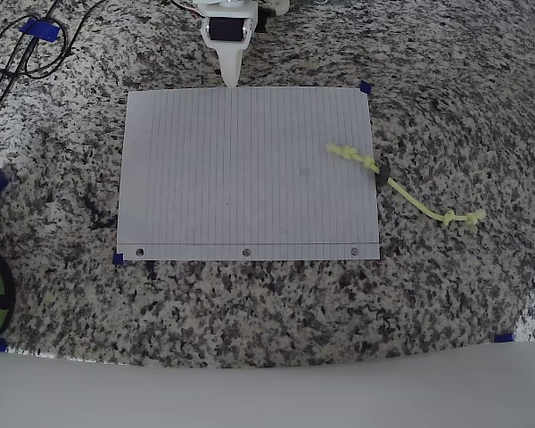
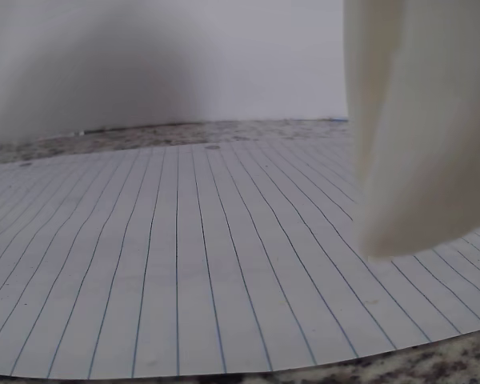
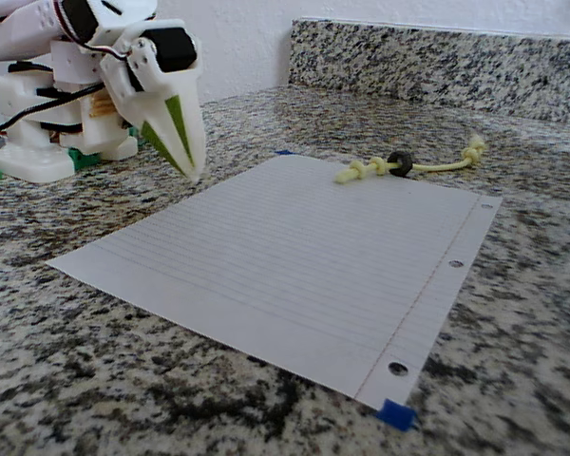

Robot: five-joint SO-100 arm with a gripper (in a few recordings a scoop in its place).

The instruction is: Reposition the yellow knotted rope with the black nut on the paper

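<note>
- Speckled grey-and-black granite table (image 1: 276, 312), polished, with a matching granite backsplash (image 3: 437, 62) and a white wall (image 3: 237, 38) behind.
- White lined paper (image 1: 241, 169), flat, three punched holes along one long edge, corners pinned by blue tape (image 3: 396, 414); no legible writing.
- Pale yellow knotted rope (image 1: 410, 198), one knotted end on the paper's edge, the other off on granite.
- Small black nut (image 1: 382, 171), ring-shaped, on the rope just past the paper's edge.
- White tool (image 1: 229, 76), tapered, fingers together, tip at the paper's far edge.

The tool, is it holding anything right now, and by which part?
Nothing is held. The tool is shut and empty at the paper's edge, far from the yellow knotted rope.
</note>
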